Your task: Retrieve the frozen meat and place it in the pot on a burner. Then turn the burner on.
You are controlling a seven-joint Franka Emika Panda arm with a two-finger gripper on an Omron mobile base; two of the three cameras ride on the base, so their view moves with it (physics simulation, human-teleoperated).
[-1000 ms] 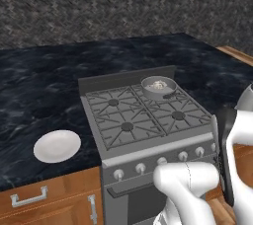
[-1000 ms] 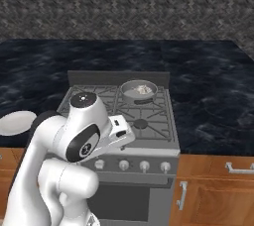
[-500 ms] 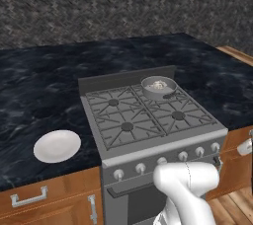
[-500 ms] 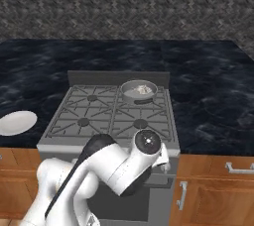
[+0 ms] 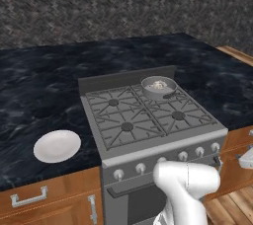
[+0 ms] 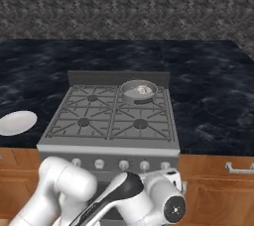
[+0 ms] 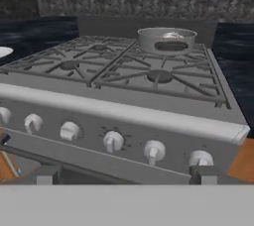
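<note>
The small grey pot (image 5: 158, 87) (image 6: 139, 90) (image 7: 166, 39) sits on the back right burner of the stove. The pale speckled frozen meat (image 5: 157, 85) (image 6: 144, 89) lies inside it. The front right burner (image 7: 159, 76) (image 5: 178, 116) stands bare under its grate. My gripper (image 7: 125, 176) is low in front of the stove's front panel, facing the row of silver knobs (image 7: 113, 141). Its two fingertips (image 7: 44, 175) stand far apart, open, with nothing between them. My white arm (image 6: 124, 195) bends down in front of the oven door.
A round white plate (image 5: 57, 146) (image 6: 17, 122) lies on the dark counter left of the stove. Wooden drawers with metal handles (image 5: 27, 198) flank the oven. The stove's raised back panel (image 5: 126, 77) stands behind the pot.
My arm has swung down from beside the stove top to a low position in front of the knob panel. The pot, the meat and the plate have stayed in place.
</note>
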